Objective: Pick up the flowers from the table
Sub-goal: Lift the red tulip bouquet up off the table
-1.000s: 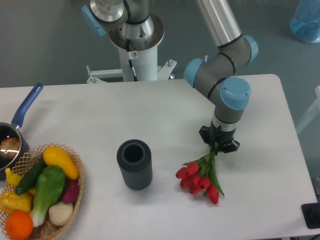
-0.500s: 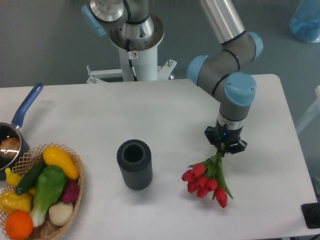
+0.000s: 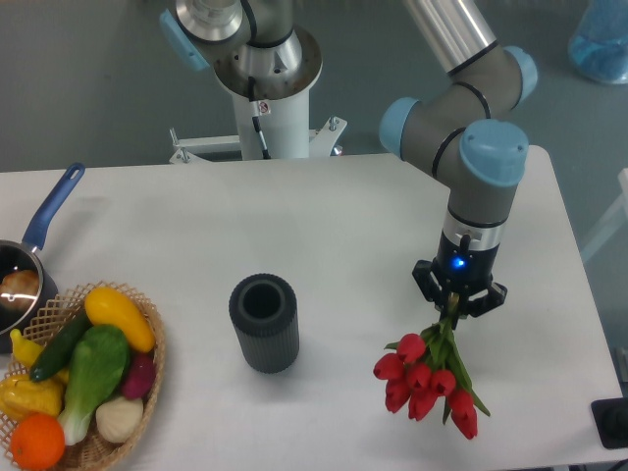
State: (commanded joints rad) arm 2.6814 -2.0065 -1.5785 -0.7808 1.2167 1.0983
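Flowers (image 3: 427, 378): small bunch of red tulips, green stems and leaves. Stems gathered at top, pinched in the gripper (image 3: 457, 306); heads hang below, fanned down and to the left, one trailing lower right. Whether the heads touch the surface cannot be told.

Table (image 3: 294, 226): large, white, flat, rounded corners. Bunch sits over its right front part.

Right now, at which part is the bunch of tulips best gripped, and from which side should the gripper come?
Grip the green stems just above the blooms, coming from above, as the gripper does now. The tulips hang with red heads down and stems gathered into one narrow bundle at the top, which two fingers can close on. The heads are wide, soft and would likely crush.
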